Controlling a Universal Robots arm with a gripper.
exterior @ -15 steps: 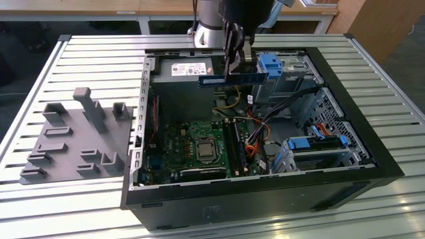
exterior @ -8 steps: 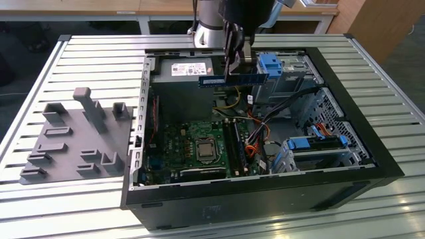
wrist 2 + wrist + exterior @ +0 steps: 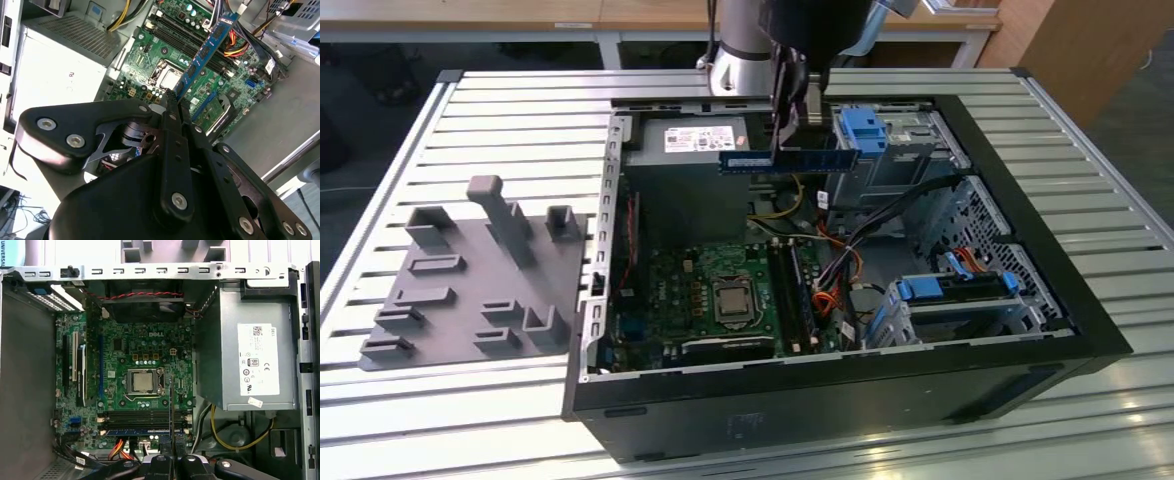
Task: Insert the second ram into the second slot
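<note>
My gripper [image 3: 790,140] is shut on the second ram [image 3: 787,160], a thin blue stick with a small white label. It hangs level over the open computer case [image 3: 854,385], above the power supply's edge. In the second wrist view the ram [image 3: 207,47] juts out from between the fingertips [image 3: 172,100] over the green motherboard [image 3: 165,55]. The first wrist view shows the ram [image 3: 171,410] edge-on, crossing the row of dark memory slots [image 3: 135,417] far below it. A blue strip [image 3: 130,431] runs along that row's cable side. In the exterior view the slots [image 3: 794,290] lie well below the stick.
A grey power supply [image 3: 700,140] fills the case's far corner. Light-blue drive brackets [image 3: 861,125] [image 3: 961,290] and orange cables [image 3: 827,295] sit on the exterior view's right of the board. A grey holder plate [image 3: 467,285] lies on the slatted table [image 3: 480,110] at the left.
</note>
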